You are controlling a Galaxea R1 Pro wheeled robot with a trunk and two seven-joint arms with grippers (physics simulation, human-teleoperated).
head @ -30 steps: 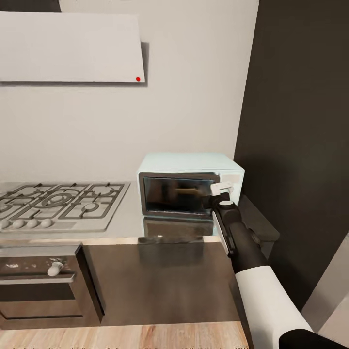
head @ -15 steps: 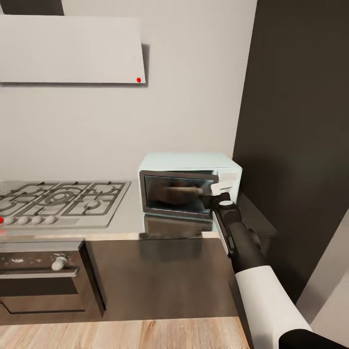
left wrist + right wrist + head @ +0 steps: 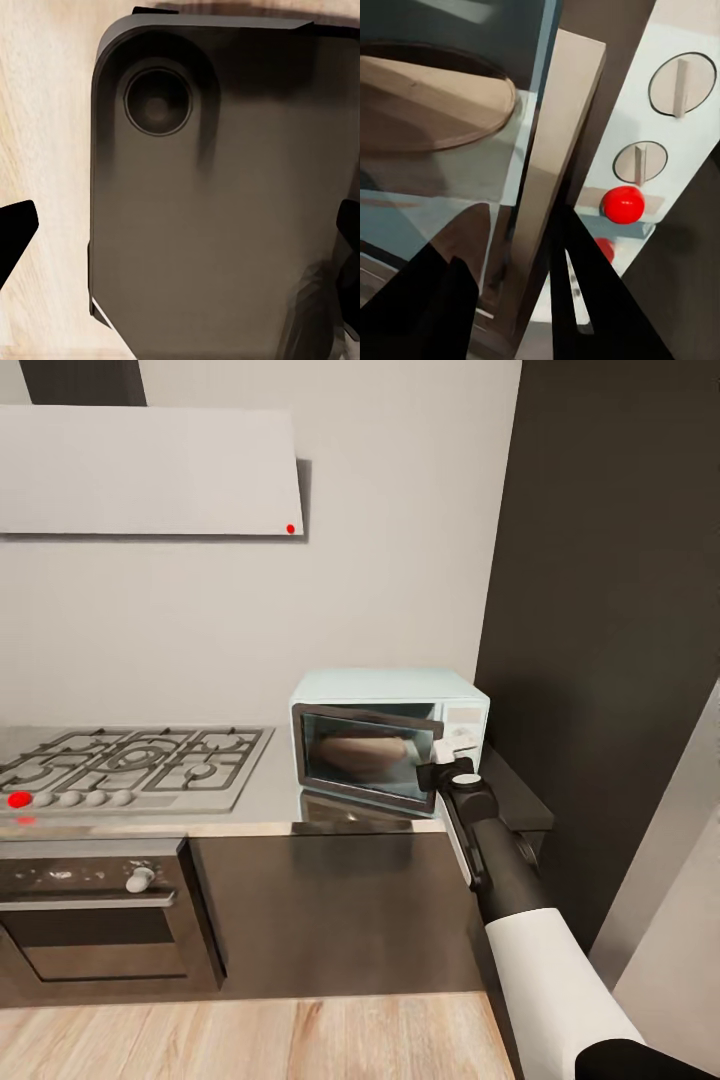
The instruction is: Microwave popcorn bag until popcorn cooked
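The microwave (image 3: 388, 740), a small pale mint-white box, stands on the grey counter (image 3: 262, 812) close to the dark wall panel, to the right of the hob. Its glass door (image 3: 366, 758) in a grey frame stands ajar, swung a little outward. Its control panel carries two dials (image 3: 682, 84) and a red round button (image 3: 622, 205). A tan shape behind the glass is the round turntable plate.

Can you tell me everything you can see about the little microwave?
The microwave is a small pale mint-white box on the grey countertop, in the corner beside a dark wall. Its door, dark glass in a grey frame, is swung partly open. The right gripper has its fingers either side of the door's free edge. Beside that are two dials and a red round button.
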